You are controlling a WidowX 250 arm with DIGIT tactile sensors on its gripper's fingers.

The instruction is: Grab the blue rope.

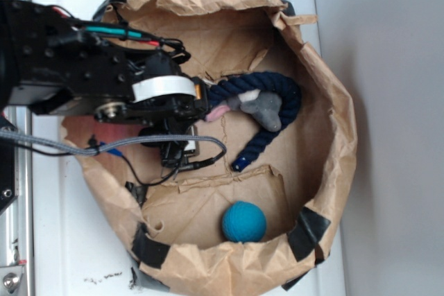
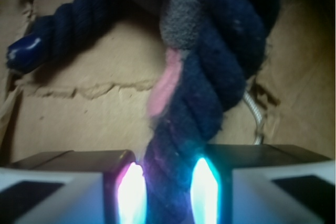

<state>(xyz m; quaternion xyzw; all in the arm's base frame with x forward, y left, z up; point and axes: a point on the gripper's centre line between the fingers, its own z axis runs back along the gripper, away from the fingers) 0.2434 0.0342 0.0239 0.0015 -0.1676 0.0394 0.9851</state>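
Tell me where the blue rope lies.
In the exterior view the blue rope curves through the paper bag's upper middle, under the grey plush toy, above the teal ball.

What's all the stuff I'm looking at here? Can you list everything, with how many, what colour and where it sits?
blue rope: one, dark navy with a brighter blue end, curved like a hook in the upper middle of the paper nest.
plush toy: one, grey with a pink tip, lying on the rope's bend.
ball: one, teal-blue, near the lower wall of the nest, apart from the rope.
paper nest: one, brown crumpled paper rolled into a bowl, patched with black tape at the rim.
white surface: one, under the nest.
arm: one, black with a white band and cables, reaching in from the left.
gripper: one, its two fingers on either side of the rope's end in the wrist view.
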